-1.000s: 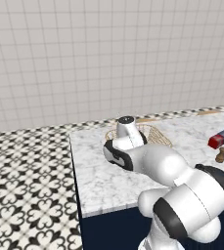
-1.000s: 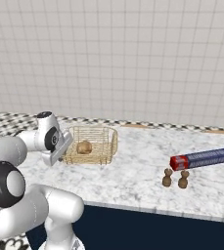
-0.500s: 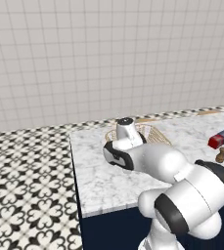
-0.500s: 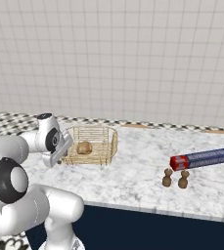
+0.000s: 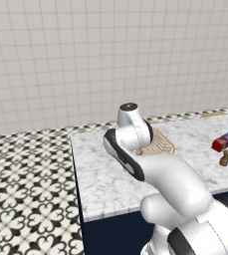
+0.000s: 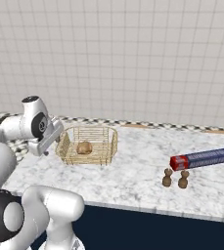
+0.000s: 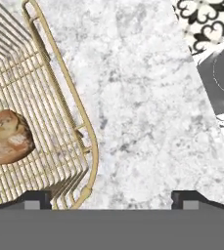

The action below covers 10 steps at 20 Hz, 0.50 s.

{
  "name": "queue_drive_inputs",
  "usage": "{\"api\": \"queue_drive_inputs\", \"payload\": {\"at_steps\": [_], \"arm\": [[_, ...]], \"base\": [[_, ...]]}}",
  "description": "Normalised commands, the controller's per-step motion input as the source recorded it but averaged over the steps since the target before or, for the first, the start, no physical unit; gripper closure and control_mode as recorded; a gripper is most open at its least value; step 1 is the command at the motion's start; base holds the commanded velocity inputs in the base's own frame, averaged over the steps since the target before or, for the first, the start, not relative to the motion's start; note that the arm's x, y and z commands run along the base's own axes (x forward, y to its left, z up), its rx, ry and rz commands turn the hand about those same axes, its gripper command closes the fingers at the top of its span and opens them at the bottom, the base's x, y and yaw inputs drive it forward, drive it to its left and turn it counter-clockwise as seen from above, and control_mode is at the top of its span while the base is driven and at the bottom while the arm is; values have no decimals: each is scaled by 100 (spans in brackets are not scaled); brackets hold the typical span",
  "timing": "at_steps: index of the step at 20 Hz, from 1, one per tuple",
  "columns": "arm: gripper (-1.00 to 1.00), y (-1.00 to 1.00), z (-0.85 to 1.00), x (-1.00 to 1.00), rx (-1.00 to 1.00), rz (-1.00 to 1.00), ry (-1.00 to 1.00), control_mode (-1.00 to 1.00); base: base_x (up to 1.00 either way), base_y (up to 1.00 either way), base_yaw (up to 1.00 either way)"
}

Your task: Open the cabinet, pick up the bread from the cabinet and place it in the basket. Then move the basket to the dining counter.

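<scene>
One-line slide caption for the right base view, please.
Bread lies in the gold basket on the marble dining counter; open pincer beside it.

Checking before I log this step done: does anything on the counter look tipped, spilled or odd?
Nothing stands out. The basket sits flat on the dining counter with the bread inside, and the open pincer is clear of its rim.

On the dining counter (image 6: 133,180) sit one basket (image 6: 88,145), one bread (image 6: 84,147), one red-and-blue box (image 6: 200,158) and two small brown shakers (image 6: 175,178).
</scene>
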Motion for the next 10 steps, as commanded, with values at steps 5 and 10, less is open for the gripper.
{"api": "queue_drive_inputs", "payload": {"at_steps": [5,10], "arm": [[-100,52,97,-90,2,6,-10,-100],[-100,67,36,-89,0,20,-1,-100]], "base": [[0,0,0],[0,0,0]]}}
